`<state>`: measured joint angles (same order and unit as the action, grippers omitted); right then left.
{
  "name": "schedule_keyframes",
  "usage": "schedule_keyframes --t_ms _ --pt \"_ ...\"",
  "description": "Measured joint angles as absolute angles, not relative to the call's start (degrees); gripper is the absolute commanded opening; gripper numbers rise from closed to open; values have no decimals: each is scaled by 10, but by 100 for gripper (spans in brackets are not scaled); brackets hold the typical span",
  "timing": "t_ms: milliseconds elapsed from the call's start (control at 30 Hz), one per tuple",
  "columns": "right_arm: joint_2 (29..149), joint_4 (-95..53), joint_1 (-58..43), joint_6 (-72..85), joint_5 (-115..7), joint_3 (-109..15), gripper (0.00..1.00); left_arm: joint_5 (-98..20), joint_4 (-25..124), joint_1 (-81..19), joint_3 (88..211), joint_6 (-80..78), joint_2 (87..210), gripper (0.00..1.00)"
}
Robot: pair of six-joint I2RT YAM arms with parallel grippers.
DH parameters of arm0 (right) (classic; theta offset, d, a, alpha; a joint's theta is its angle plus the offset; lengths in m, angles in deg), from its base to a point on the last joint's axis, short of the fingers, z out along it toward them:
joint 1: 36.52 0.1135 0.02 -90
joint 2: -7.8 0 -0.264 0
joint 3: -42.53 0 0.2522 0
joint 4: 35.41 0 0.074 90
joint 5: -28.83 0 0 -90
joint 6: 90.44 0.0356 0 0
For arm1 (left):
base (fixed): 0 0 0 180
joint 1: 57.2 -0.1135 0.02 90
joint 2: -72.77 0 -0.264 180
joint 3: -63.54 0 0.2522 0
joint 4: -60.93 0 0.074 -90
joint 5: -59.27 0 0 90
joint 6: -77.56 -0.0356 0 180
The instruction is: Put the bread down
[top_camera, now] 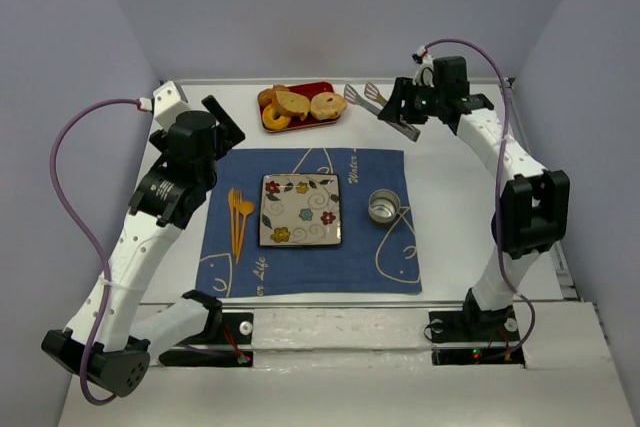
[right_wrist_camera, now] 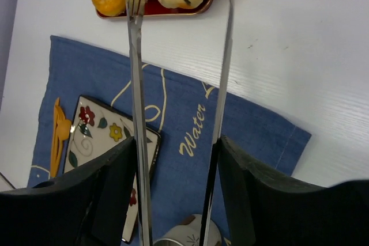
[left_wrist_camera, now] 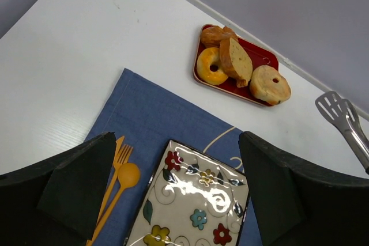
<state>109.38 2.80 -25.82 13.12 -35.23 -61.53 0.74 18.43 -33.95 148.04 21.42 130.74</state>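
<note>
The bread [left_wrist_camera: 270, 84] is seen on the red tray [left_wrist_camera: 262, 60], at the end nearer the tongs [right_wrist_camera: 138, 113], one of four baked pieces there. No long axis can be made out on its round form; its holed face is turned upward. One flowered plate [top_camera: 300, 211], one metal cup [top_camera: 383, 207] and three orange utensils [top_camera: 238, 215] are laid on the blue mat [top_camera: 375, 257]. The tongs, arms spread, are clamped by the right gripper [right_wrist_camera: 176, 171]. The left gripper [left_wrist_camera: 179, 182] is held wide open and empty.

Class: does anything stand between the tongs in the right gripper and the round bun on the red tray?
Nothing visible: the tongs open straight toward the bun, and the slice and doughnut lie beyond it.
</note>
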Motion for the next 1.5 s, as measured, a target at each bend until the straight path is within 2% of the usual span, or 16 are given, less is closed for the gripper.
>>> schedule_keyframes --t_ms 133,300,833,1133,1267,1333,1433,1467,1500 --pt "1143 31 -246 192 -362 -651 69 7 184 -340 1480 215 1307 99" --pt "1197 32 -242 240 -371 -694 70 6 184 -340 1480 215 1307 99" --pt "1324 37 -214 345 -378 -774 68 -2 187 -340 1472 217 1304 99" --pt "1340 32 -204 376 -374 -795 54 -3 188 -340 1471 219 1301 99" --pt "1340 27 -204 389 -369 -798 45 -4 188 -340 1471 219 1300 99" --pt "1340 27 -204 393 -367 -800 39 -4 188 -340 1471 219 1300 99" --pt "1343 26 -204 401 -359 -807 12 -5 188 -340 1471 219 1300 99" --pt "1345 22 -204 405 -355 -808 7 -5 188 -340 1471 219 1300 99" --pt "1347 21 -204 410 -354 -810 7 -5 188 -340 1471 219 1300 99"
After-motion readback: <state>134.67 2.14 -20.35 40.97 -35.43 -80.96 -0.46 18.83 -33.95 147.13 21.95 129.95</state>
